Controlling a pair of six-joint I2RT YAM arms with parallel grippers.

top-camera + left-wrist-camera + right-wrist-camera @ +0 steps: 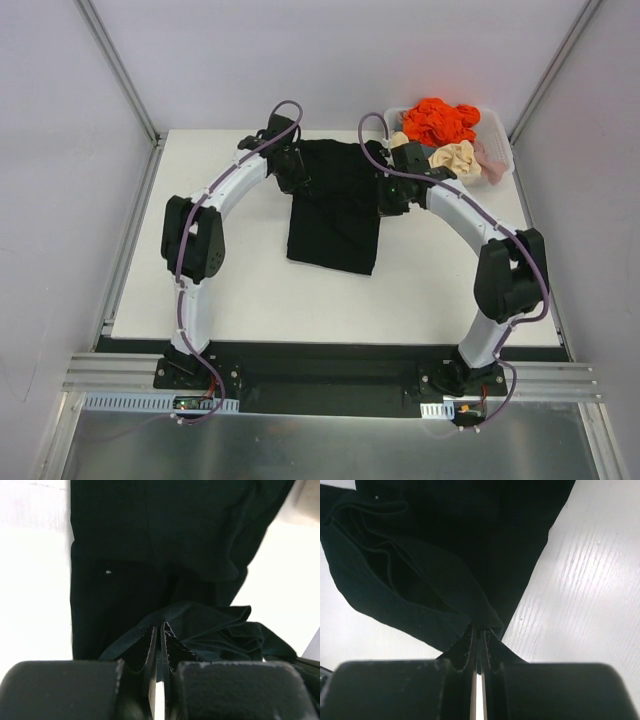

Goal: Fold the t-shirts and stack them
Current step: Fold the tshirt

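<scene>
A black t-shirt lies partly folded in the middle of the white table, its near edge hanging toward me. My left gripper is shut on the shirt's left edge; in the left wrist view its jaws pinch a fold of black cloth. My right gripper is shut on the shirt's right edge; in the right wrist view its jaws pinch a corner of the black cloth. Both hold the cloth a little above the table.
A white bin at the back right holds crumpled shirts: orange, cream and pink. White walls enclose the table on the left, right and back.
</scene>
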